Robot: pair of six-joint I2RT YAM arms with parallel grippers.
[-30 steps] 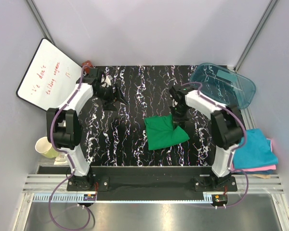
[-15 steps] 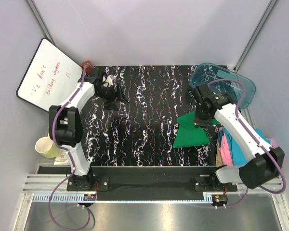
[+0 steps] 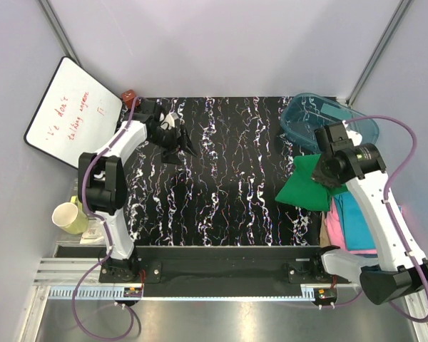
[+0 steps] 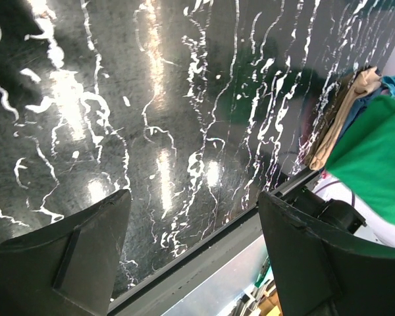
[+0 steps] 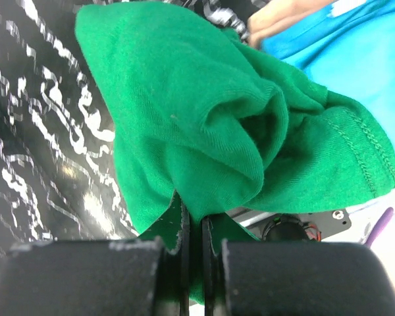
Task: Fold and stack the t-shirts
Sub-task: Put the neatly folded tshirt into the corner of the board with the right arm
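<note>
At the right edge of the table (image 3: 228,206), the green t-shirt (image 3: 303,191) hangs from the right gripper (image 3: 327,171). Its left part is still above the dark marbled top. Its right part reaches past the table edge, over the near-right stack of teal-blue shirt (image 3: 357,221), pink shirt (image 3: 333,224) and tan shirt (image 3: 322,234). Whether it touches the stack cannot be told.

The clear teal tub (image 3: 328,121) lies just beyond the gripper at the far right corner, so the room on that side is narrow. The middle and left of the table are open.

In the right wrist view the green cloth (image 5: 184,131) is bunched into soft rolls with a stitched hem showing at the right. The right gripper (image 5: 192,227) has its fingers pressed almost together on a pinched fold of the cloth.

The left gripper (image 3: 178,139) hovers over the far left of the table with its jaws spread wide and nothing between them. The left wrist view shows bare tabletop between its fingers (image 4: 85,243).

A whiteboard (image 3: 71,110) leans at the far left, and a cup (image 3: 68,217) stands off the left edge.

One second earlier the green shirt lay flat near the table centre under the right arm. Since then it has been lifted and carried right, crumpling as it went. The left arm has barely moved.
</note>
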